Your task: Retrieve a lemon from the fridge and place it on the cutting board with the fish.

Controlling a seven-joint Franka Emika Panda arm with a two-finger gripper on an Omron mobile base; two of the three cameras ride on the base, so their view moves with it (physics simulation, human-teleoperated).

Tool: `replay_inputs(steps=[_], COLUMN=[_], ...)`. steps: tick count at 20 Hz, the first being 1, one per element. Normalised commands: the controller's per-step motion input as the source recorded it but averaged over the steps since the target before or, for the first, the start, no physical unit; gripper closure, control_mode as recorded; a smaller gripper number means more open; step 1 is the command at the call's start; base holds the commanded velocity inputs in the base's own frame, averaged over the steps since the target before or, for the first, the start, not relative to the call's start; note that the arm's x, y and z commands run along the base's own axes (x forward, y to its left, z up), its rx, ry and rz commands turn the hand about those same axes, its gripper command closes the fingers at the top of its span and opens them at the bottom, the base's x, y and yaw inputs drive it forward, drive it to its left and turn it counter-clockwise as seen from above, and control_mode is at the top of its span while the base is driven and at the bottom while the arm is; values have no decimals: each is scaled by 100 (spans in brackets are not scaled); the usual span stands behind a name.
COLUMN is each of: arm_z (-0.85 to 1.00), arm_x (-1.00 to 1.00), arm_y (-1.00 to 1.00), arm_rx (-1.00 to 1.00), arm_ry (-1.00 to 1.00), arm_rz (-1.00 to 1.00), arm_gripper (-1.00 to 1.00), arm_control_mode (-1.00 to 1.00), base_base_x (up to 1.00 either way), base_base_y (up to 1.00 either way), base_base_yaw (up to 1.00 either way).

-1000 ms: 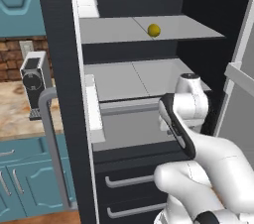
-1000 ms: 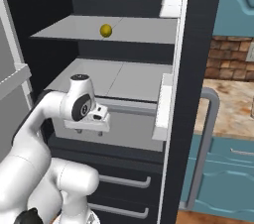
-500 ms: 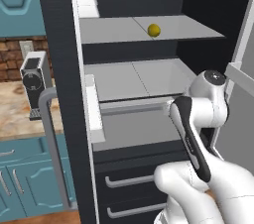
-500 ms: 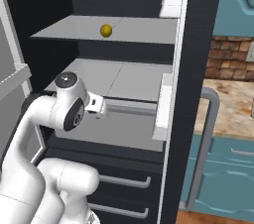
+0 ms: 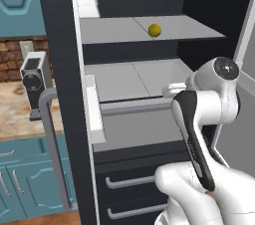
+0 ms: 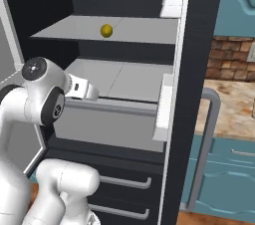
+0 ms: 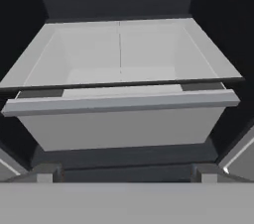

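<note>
Fridge [image 5: 64, 69] open, lemon [image 5: 155, 30] on upper shelf; hand [image 6: 84, 88] released, empty, low by the middle shelf. Reach step: raise toward lemon.

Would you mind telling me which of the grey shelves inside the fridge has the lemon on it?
The upper shelf holds the lemon. The shelf below it, level with the robot's wrist, carries no fruit.

The lemon [image 5: 155, 30] sits on the fridge's [image 5: 60, 45] upper shelf [image 5: 114, 30], above a drawer [image 7: 119, 119] and lower drawers [image 5: 134, 181].
</note>
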Motion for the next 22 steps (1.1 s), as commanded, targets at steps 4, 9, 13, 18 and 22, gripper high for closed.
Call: replay_inputs(steps=[4, 9, 13, 18, 22], arm_z=[88, 92, 92, 81, 47], arm_x=[-39, -23, -10, -2, -6], arm_y=[0, 1, 11, 21, 10], arm_rx=[6, 3, 3, -12, -22], arm_ry=[-19, -31, -29, -15, -1], arm_rz=[-13, -6, 0, 6, -2], arm_gripper=[-100, -100, -100, -100, -100], arm_control_mode=[-100, -100, -100, -100, -100], base_base_x=[0, 0, 0, 0, 0], base_base_y=[0, 0, 0, 0, 0], base_base_yaw=[0, 0, 0, 0, 0])
